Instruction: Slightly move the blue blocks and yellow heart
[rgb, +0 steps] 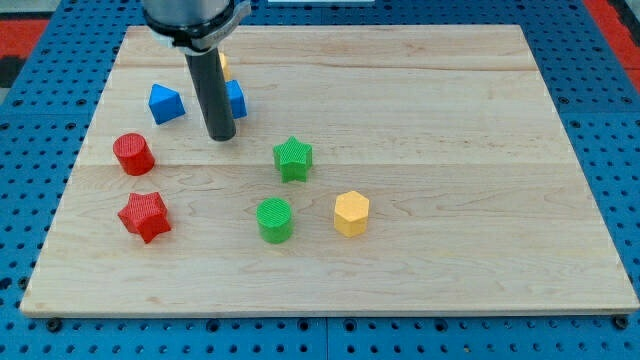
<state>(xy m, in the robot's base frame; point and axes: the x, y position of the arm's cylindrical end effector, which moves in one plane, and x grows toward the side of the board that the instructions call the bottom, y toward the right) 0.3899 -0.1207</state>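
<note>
On the desk (420, 90), a pale wooden board over a blue pegboard surround (620, 150), eight small blocks and one dark rod; no gripper fitted to this arm, so nothing released, clenched or grasped.

Item: my tip (221, 138), lower end of the rod, at the view's upper left, standing between the two blue blocks and slightly below them.

Item: blue triangular block (165, 103), to the view's left of the rod, apart from it.

Item: second blue block (235, 99), shape partly hidden by the rod, just beside the rod on the view's right; whether it touches cannot be told.

Item: yellow block (225, 67), presumably the heart, only a sliver showing behind the rod, just above the second blue block; shape not readable.

Item: red cylinder (133, 154), view's left, below the blue triangular block.

Item: red star (144, 216), below the red cylinder.

Item: green star (293, 158), near the board's centre, to the view's right of my tip.

Item: green cylinder (274, 219), below the green star.

Item: yellow hexagonal block (351, 213), just right of the green cylinder, not touching it.
</note>
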